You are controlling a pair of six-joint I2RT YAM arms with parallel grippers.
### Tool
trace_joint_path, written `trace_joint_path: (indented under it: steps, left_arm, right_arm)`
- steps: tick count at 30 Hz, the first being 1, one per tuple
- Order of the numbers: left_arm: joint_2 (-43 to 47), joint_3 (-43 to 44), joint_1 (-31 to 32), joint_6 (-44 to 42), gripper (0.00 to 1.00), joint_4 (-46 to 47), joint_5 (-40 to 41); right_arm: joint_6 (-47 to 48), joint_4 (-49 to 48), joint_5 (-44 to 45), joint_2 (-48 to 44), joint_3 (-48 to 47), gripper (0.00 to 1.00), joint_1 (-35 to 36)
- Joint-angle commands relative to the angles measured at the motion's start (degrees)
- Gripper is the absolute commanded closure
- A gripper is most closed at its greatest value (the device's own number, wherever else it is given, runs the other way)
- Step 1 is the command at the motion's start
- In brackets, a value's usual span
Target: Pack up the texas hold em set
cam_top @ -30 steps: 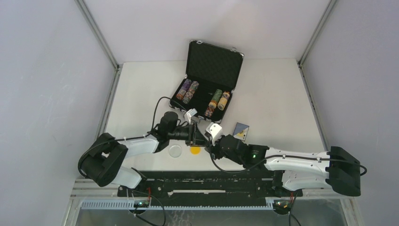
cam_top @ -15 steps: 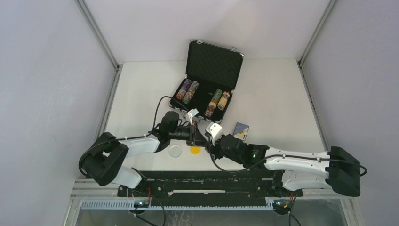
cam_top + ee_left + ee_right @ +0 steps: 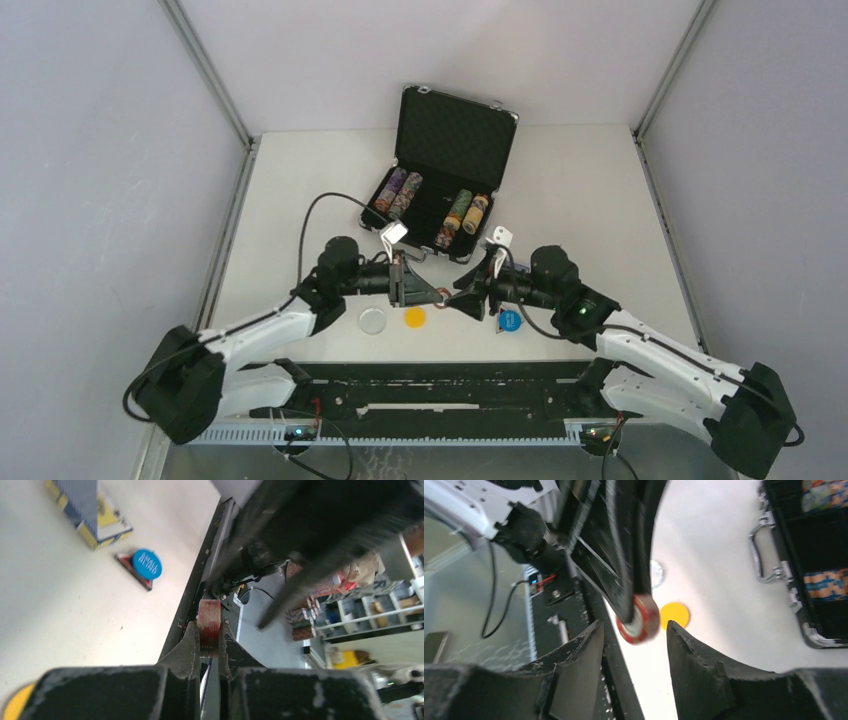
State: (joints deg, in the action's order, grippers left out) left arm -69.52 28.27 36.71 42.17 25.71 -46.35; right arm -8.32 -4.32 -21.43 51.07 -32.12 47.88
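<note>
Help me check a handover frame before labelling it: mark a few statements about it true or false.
The left gripper holds a red token. True.
The right gripper is shut on that token. False: it is open, the token showing between its fingers.
The briefcase is closed. False: its lid stands up, chip rolls inside.
A yellow token lies on the table. True.
The blue token is in the briefcase. False: it lies on the table.
</note>
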Motion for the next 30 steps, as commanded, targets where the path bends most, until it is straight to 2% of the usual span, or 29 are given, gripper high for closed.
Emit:
trace_joint_path:
  steps: [1,2,6,11,16,25,30]
  left_arm:
    - [10.0,-3.0,1.4,-8.0,1.0,5.3,1.0]
    - [12.1,-3.7,1.8,-9.3,1.0,5.5,1.4]
    - [17.1,-5.4,4.0,-12.5,1.0,5.6,1.8]
    - [15.6,-4.4,6.5,-14.1,1.0,5.1,-1.6]
    - [14.2,-3.7,6.5,-14.3,1.0,4.7,-1.7]
    - [17.5,-4.0,6.8,-15.9,1.0,3.1,-1.0]
    - [17.9,-3.8,8.2,-16.3,1.0,3.0,-2.1]
  right_arm:
    - [-6.1,-9.5,-25.0,1.4,2.3,0.45,-6.5]
    - [-6.5,-10.4,-26.6,1.9,2.5,0.48,-7.2]
    - [-7.0,-12.5,-28.9,3.1,2.6,0.49,-7.1]
    - [-7.3,-15.0,-30.0,3.5,2.9,0.5,-6.7]
    - [-7.0,-14.2,-30.4,1.2,3.0,0.5,-6.8]
    - [-6.9,-11.1,-27.6,-4.6,4.5,0.45,-7.6]
    - [-7.6,-13.3,-28.3,-3.4,4.4,0.45,-6.7]
